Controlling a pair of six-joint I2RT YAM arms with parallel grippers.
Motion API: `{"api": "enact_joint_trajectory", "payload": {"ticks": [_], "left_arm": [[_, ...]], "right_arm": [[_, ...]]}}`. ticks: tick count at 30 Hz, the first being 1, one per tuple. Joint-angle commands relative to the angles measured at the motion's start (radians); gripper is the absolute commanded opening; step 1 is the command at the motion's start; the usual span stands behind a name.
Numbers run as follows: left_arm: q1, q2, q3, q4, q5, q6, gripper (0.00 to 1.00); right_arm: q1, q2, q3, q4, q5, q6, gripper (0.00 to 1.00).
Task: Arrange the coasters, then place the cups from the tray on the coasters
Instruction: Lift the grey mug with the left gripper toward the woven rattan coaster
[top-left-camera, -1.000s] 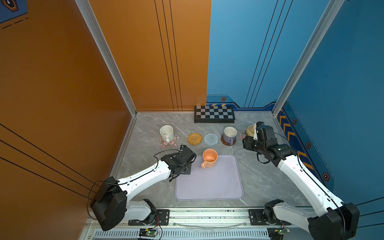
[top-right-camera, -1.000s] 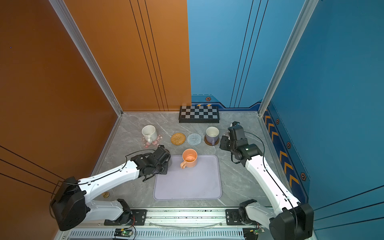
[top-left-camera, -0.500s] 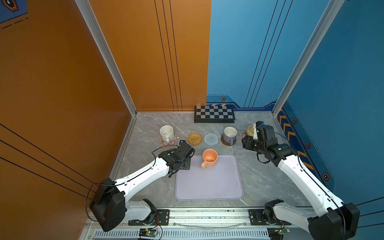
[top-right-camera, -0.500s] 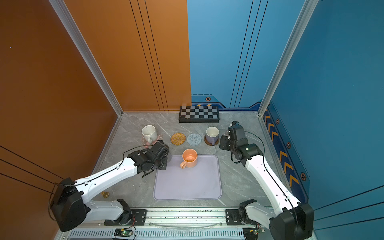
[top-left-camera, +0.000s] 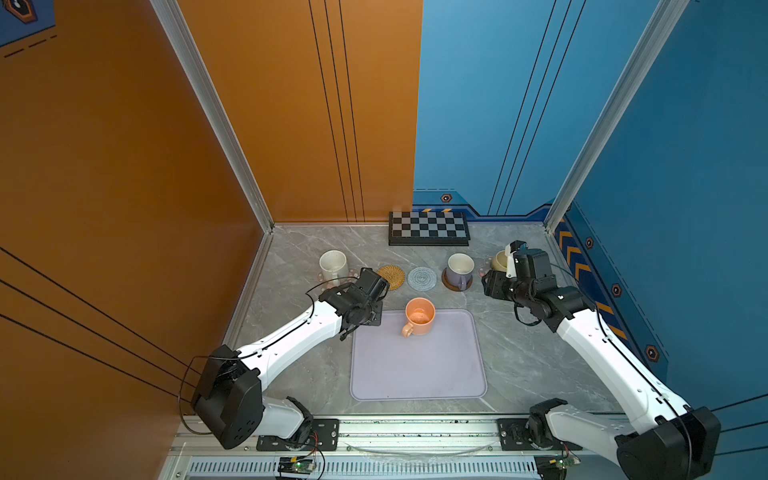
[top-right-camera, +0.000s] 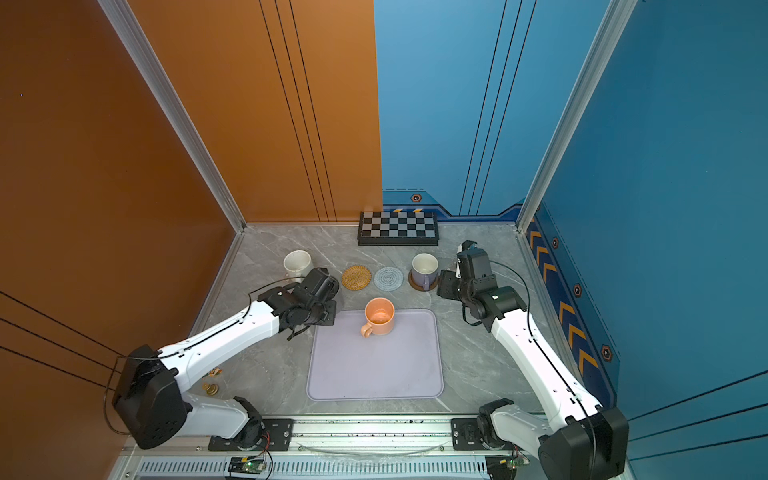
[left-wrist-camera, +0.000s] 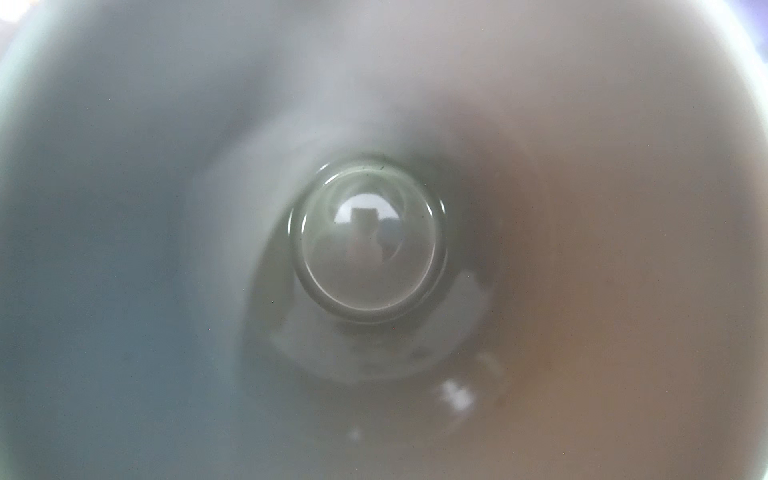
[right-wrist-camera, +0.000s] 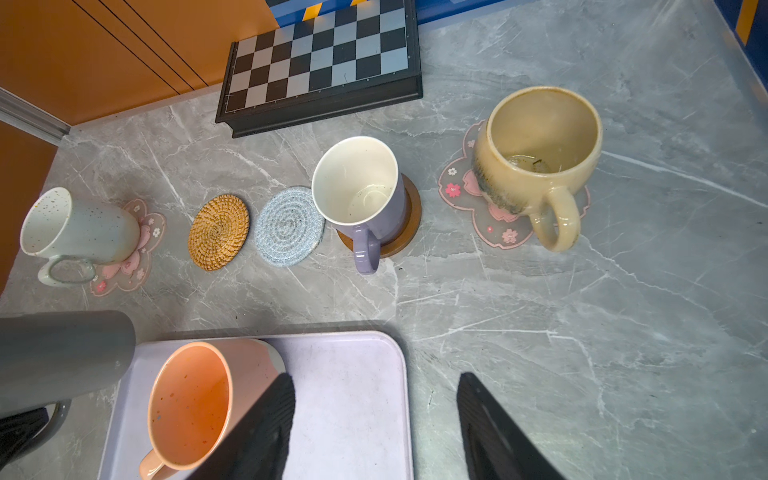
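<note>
My left gripper hangs left of the tray's back corner, shut on the tall grey cup; the left wrist view looks straight down inside that cup. An orange cup stands at the tray's back edge. In the back row a speckled white cup sits on a flower coaster. The rattan coaster and grey-blue coaster are bare. A lavender cup is on the brown coaster, and a beige cup on a flower coaster. My right gripper is open above the tray's back right corner.
A black-and-white checkerboard lies against the back wall behind the row. Small brass bits lie on the floor at the front left. Orange and blue walls close in the left, back and right sides.
My left arm has carried the grey cup from the tray's edge a little toward the back left. The right gripper's jaws have spread slightly; that arm stays in place.
</note>
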Motion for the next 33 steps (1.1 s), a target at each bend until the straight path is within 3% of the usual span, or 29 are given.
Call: {"api": "enact_joint_trajectory", "payload": {"ticks": [1, 33], "left_arm": [[0.016, 0.011, 0.066, 0.041, 0.01, 0.037, 0.0], [0.046, 0.286, 0.331, 0.057, 0.039, 0.026, 0.0]], "right_arm": [[-0.011, 0.007, 0.032, -0.037, -0.008, -0.022, 0.65], [-0.083, 0.037, 0.057, -0.073, -0.061, -0.124, 0.7]]}}
